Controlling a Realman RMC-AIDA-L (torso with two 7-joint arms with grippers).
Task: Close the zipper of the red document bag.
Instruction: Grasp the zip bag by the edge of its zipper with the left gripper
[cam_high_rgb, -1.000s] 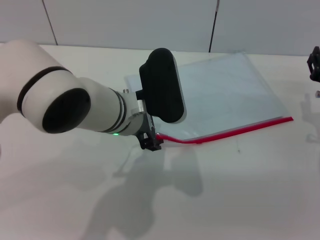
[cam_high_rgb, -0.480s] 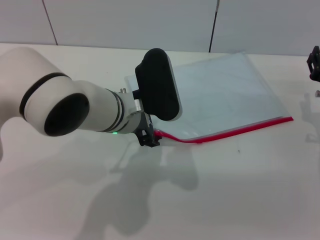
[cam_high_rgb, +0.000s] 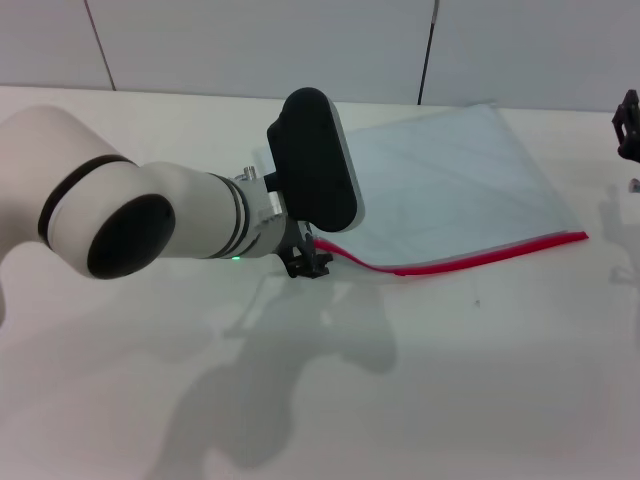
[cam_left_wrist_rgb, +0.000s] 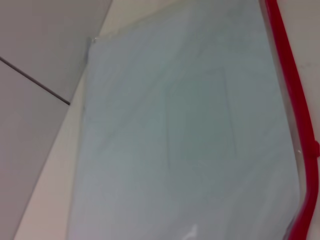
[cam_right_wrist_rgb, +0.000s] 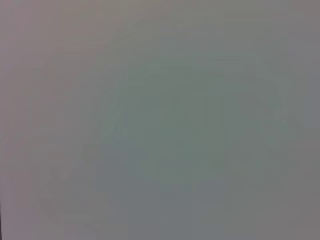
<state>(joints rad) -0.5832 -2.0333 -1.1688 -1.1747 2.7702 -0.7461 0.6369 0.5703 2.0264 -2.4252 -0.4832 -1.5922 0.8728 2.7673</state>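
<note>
Left gripper (cam_high_rgb: 309, 264) sat at the zipper's (cam_high_rgb: 460, 262) left end — finger state cannot tell. Red document bag (cam_high_rgb: 450, 190) lay flat on table (cam_high_rgb: 480, 380); right gripper (cam_high_rgb: 628, 125) parked at far right edge.

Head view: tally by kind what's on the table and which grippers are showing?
Document bags: 1, the red document bag with its zipper
Grippers: 2, left gripper at the zipper's end, right gripper off by the edge
Total: 3
</note>
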